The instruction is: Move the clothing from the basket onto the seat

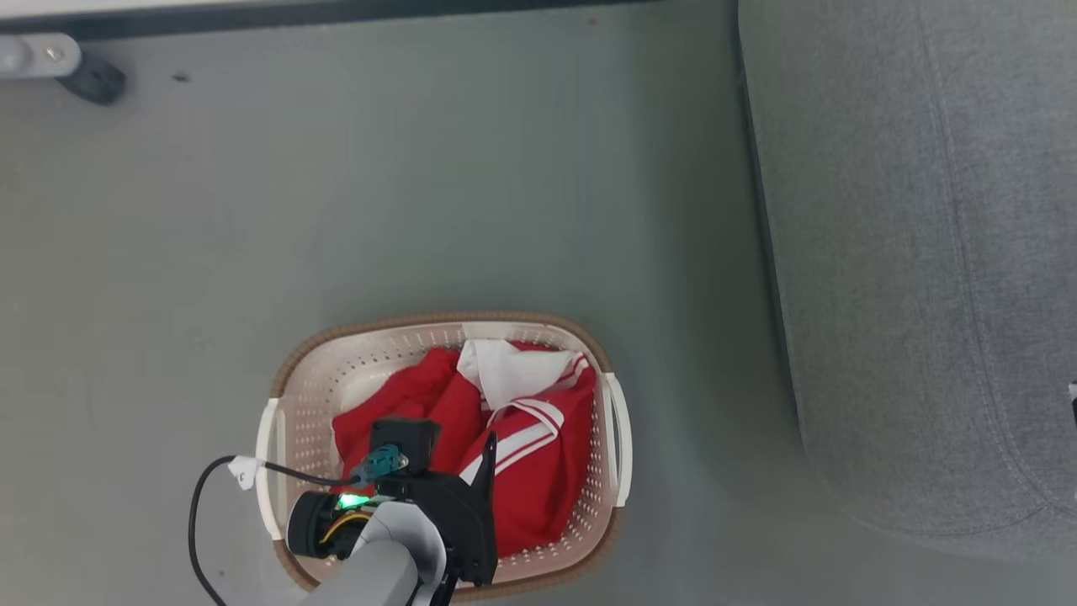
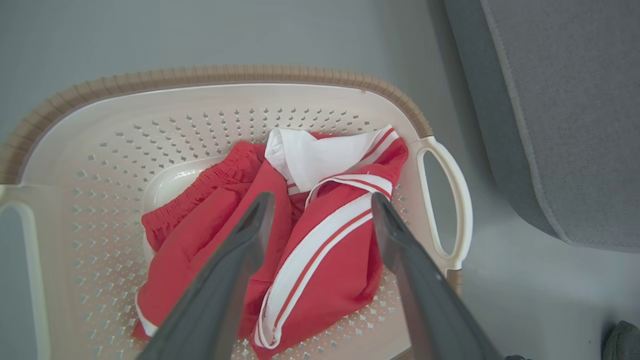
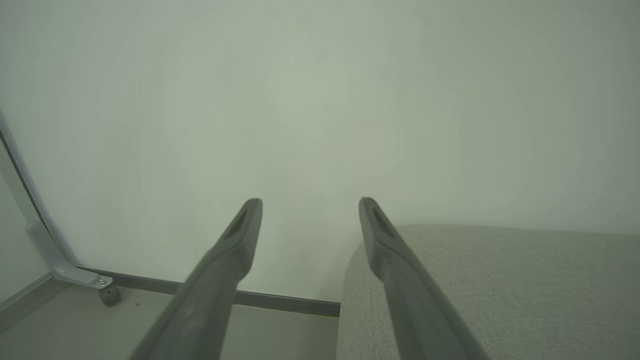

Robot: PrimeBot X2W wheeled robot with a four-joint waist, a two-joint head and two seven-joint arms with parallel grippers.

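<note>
The cream basket (image 1: 290,404) with its brown rim stands on the floor left of the seat (image 1: 925,252). Red clothing (image 1: 538,480) with white bands lies crumpled inside it, a white piece on top. My left gripper (image 2: 322,205) hangs open above the clothing (image 2: 325,270), one finger to each side of a white-striped fold, and touches nothing. The basket wall (image 2: 100,165) and its white handle (image 2: 462,200) surround the pile. My right gripper (image 3: 310,202) is open and empty, held in the air by the seat's rounded corner (image 3: 500,290), facing a pale wall.
The grey-green seat (image 2: 575,100) lies close to the basket's right handle. A white frame leg with a dark caster (image 1: 92,80) stands at the far left by a dark baseboard (image 1: 336,13). The caster (image 3: 107,295) also sits low left in the right wrist view. Bare grey floor (image 1: 421,185) stretches beyond the basket.
</note>
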